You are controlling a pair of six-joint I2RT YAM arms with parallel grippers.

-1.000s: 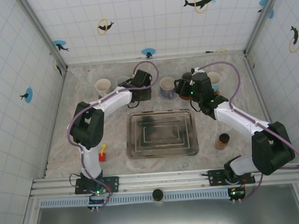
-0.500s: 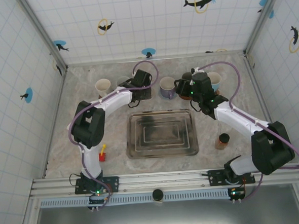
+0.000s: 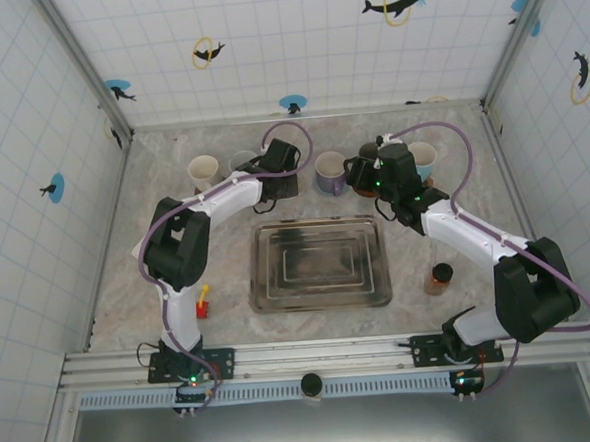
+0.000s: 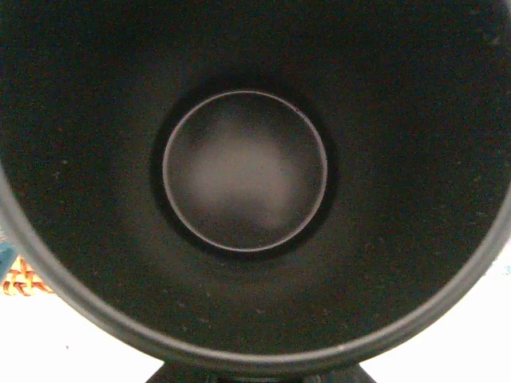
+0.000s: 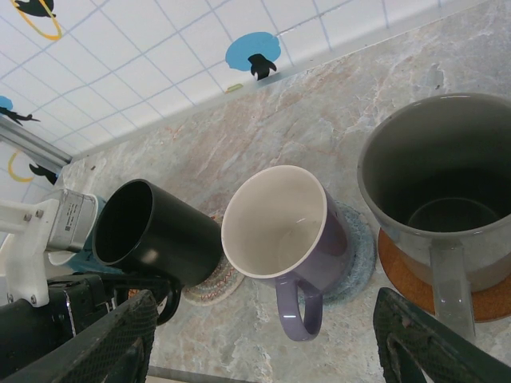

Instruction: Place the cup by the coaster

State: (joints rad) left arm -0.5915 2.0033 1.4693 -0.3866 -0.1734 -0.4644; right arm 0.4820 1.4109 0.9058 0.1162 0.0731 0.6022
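Toward the back of the table, black cup (image 5: 158,233): it sat near the far wall, leftmost of three cups in the right wrist view, at the end of the left arm.
Long axis: upright.
Mouth: it faced straight up, toward the left wrist camera, which looked straight down the bore to the round bottom.
Base: it lay over a woven coaster (image 5: 209,281); whether they touched could not be told.
Left tool (image 3: 280,180): it reached down over the cup, and it had hold of the cup; the fingers were nearly closed.
Purple mug (image 5: 281,233): upright on a blue-grey coaster (image 5: 361,254), handle toward the near side, just beside the black cup.
Grey mug (image 5: 443,183): upright on a cork coaster (image 5: 399,275), to the right of the purple mug.
Right tool (image 5: 265,319): fingers (image 5: 120,343) spread wide, gripping nothing, on the near side of the mugs.
Cream mug (image 3: 203,171): upright, to the left of the left tool.
Metal tray (image 3: 319,265): mid table, nearer the arm bases, apart from the cups.
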